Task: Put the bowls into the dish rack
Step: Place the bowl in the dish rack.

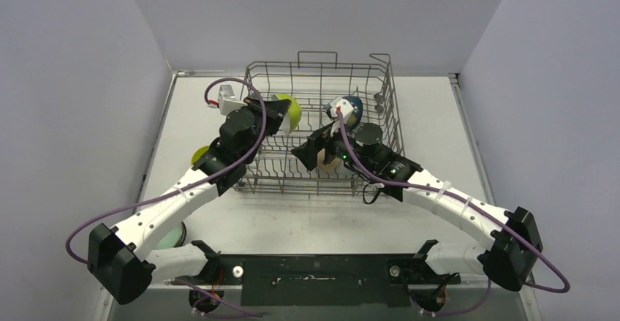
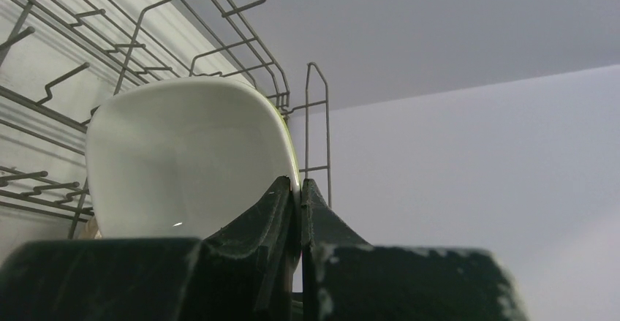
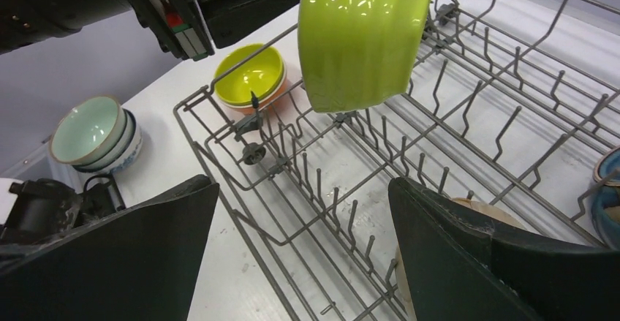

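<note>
Over the dish rack (image 1: 319, 63), left pincer (image 2: 298, 183) clamping one lime bowl (image 3: 362, 36), right pincer (image 3: 300, 189) agape

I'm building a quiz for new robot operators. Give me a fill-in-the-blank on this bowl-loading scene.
1. The left claw is shut on the lime bowl, gripping its ____.
2. The right claw is ____, holding nothing.
3. Beside the dish rack, the yellow bowl is stacked in a lower bowl coloured ____.

Missing words: rim; open; orange.
</note>
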Robot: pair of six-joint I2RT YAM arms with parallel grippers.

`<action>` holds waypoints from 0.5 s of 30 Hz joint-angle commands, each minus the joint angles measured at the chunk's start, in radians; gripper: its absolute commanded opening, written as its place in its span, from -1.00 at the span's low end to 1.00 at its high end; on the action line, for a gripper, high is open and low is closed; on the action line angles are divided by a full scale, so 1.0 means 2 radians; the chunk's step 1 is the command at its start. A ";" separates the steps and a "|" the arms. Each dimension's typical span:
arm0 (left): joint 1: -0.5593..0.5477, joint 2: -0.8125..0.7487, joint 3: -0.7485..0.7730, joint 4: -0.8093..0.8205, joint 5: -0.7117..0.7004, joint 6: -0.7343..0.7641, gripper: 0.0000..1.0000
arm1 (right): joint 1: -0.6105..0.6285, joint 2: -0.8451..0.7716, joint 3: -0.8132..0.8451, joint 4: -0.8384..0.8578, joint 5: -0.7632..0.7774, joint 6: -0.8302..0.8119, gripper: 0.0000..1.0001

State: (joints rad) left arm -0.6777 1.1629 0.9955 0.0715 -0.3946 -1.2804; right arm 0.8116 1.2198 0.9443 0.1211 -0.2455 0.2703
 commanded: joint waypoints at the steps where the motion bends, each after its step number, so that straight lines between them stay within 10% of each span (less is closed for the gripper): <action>1: 0.023 0.017 0.032 0.019 -0.009 -0.023 -1.00 | -0.002 0.010 0.040 0.023 0.046 0.018 0.79; 15: 0.074 0.037 -0.061 0.056 0.134 -0.120 -1.00 | -0.010 0.034 0.073 -0.051 0.068 0.005 0.80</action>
State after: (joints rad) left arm -0.5503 1.2598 0.8730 0.1417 -0.2192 -1.4071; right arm 0.7868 1.2930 1.0325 0.0734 -0.1375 0.2996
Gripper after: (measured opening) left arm 0.031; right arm 0.900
